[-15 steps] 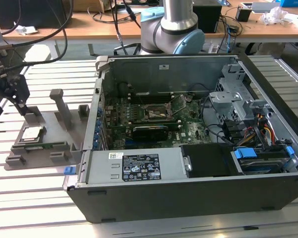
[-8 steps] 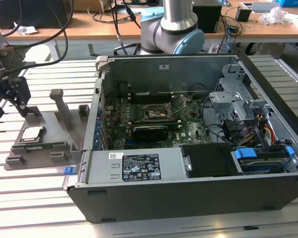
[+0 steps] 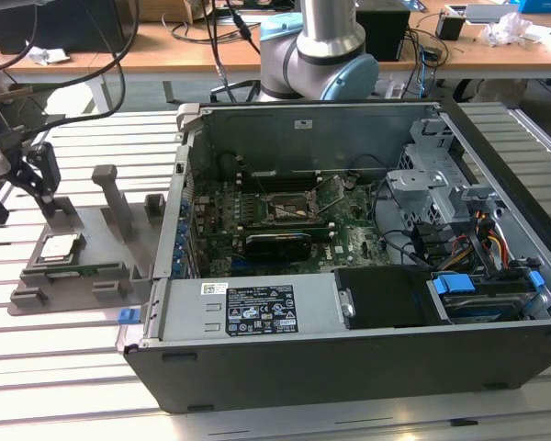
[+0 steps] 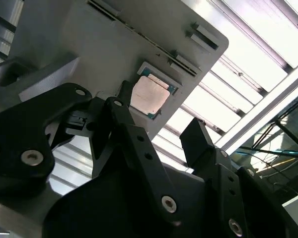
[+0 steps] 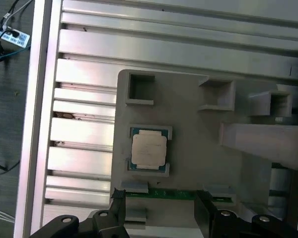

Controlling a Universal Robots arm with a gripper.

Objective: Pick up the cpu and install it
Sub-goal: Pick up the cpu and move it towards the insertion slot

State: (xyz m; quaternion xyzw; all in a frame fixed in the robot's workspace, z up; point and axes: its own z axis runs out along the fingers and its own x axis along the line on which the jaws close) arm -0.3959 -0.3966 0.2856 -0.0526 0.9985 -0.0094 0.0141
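The cpu (image 3: 58, 248) is a small silver-topped square lying flat in its recess on the grey tray (image 3: 101, 276) at the exterior view's left, beside the open computer case. My gripper (image 3: 42, 175) hangs just above the tray, a little back from the chip. Both wrist views look past the black fingers at the cpu (image 4: 149, 95) (image 5: 148, 151). The gripper (image 4: 156, 124) (image 5: 161, 201) is open and nothing sits between its fingers. Inside the case, the black socket (image 3: 289, 208) on the motherboard has its metal frame lifted.
The open case (image 3: 349, 303) lies on the slatted aluminium table, with drive cages and bundled cables at the exterior view's right. Upright grey posts (image 3: 115, 197) rise from the tray. A green board strip (image 5: 164, 194) sits in a tray slot near the fingertips.
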